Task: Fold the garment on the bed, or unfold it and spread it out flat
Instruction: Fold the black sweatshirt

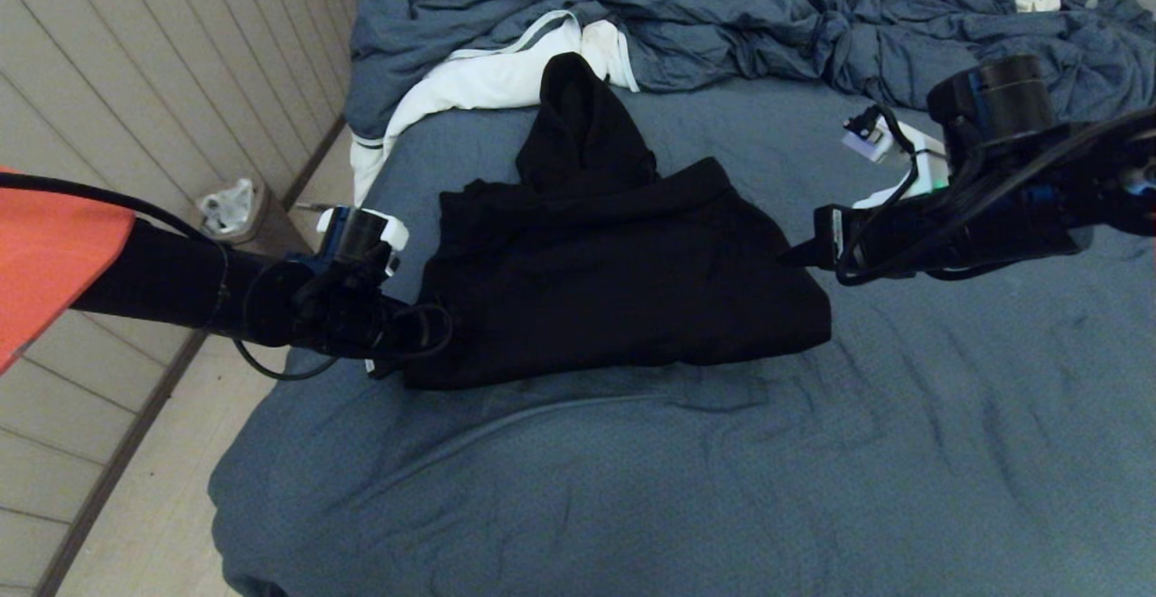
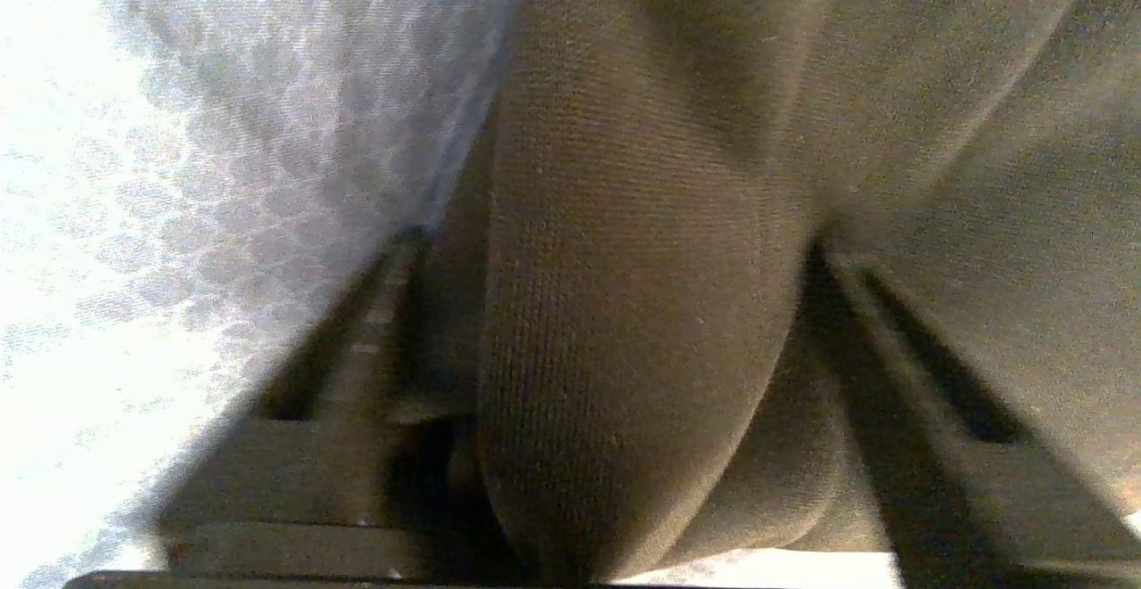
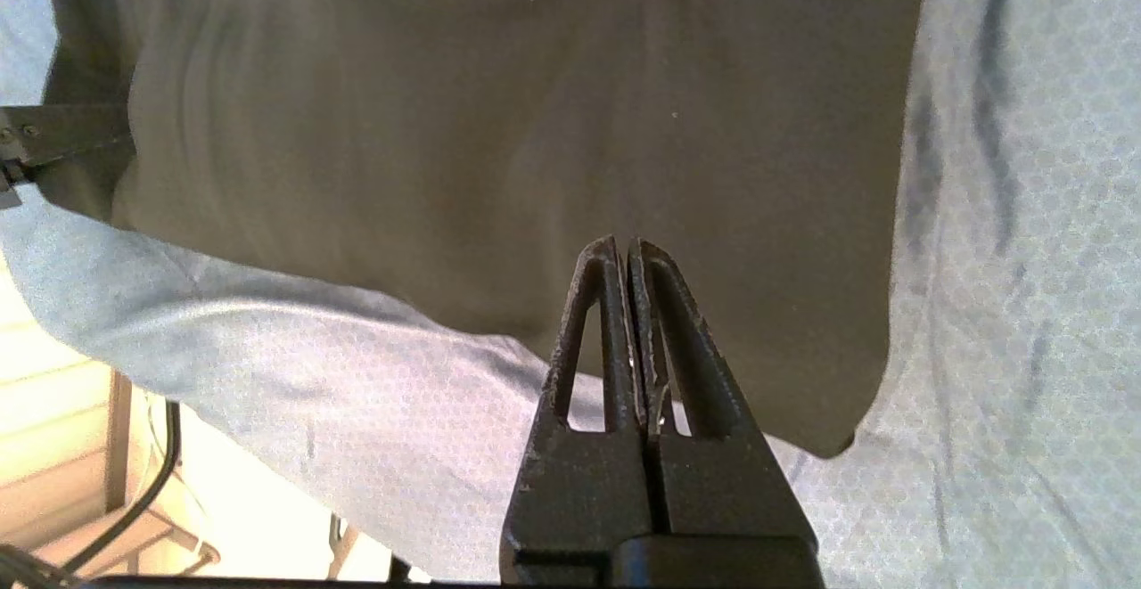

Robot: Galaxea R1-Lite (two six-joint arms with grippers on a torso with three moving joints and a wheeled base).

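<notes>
- Hoodie — black and folded up — lies in the middle of the bed, its pointy hood toward the rumpled blanket.
- Left hand is at the hoodie's left edge, fingers spread wide with a fold of cloth between them.
- Right hand is squeezed shut and holds nothing, tips at the hoodie's right edge.

Under my claws the bed carries the hoodie between them, the comforter and white cloth lying beyond.
</notes>
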